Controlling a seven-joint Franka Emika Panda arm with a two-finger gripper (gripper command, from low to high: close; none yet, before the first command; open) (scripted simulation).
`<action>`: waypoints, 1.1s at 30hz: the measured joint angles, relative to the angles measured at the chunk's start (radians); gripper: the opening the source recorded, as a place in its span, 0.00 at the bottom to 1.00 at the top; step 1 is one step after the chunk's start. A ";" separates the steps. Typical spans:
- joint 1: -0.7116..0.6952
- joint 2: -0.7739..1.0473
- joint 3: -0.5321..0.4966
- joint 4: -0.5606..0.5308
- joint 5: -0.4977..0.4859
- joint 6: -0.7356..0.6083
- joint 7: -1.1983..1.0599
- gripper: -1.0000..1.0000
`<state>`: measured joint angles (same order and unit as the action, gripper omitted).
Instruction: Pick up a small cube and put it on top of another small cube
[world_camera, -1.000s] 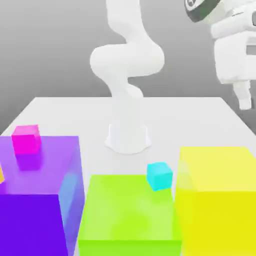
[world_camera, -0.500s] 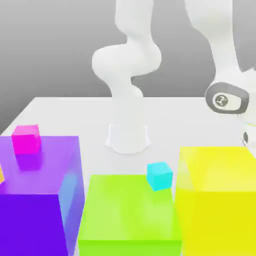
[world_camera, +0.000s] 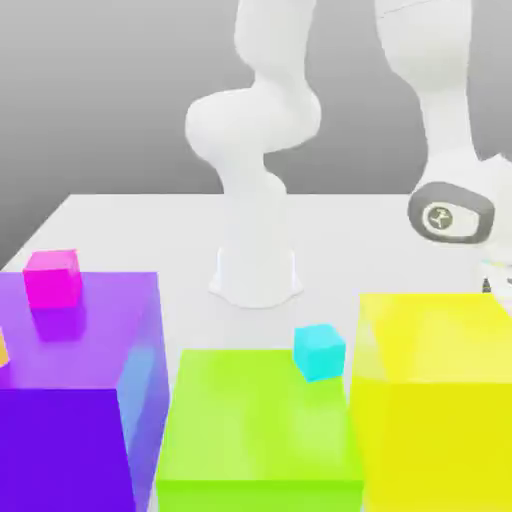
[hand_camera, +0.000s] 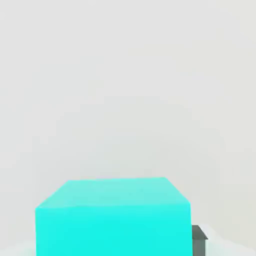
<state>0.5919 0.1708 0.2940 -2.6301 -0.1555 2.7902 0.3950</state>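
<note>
Since a second ago we see the arm (world_camera: 440, 120) swing down behind the yellow block (world_camera: 435, 400) at the worktop's (world_camera: 150, 230) edge. Our hand grasps one cyan cube (hand_camera: 114, 217). Another cube (world_camera: 319, 351) sits on the green block's (world_camera: 260, 430) far corner.

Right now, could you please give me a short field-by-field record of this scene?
arm: white, wrist low behind the yellow block
hand view: cyan cube close up, a dark finger beside it
second cyan cube: on the green block
magenta cube: on the purple block
stack: not built yet
</note>
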 joint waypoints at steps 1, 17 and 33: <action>-0.017 -0.015 -0.002 0.015 0.011 -0.035 -0.040 0.00; -0.421 -0.231 -0.243 0.464 -0.167 -0.427 -0.383 0.00; -0.759 -0.529 -0.648 0.249 0.016 -0.745 -0.589 0.00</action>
<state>-0.1674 -0.3580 -0.3540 -2.3814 -0.1400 2.0448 -0.1941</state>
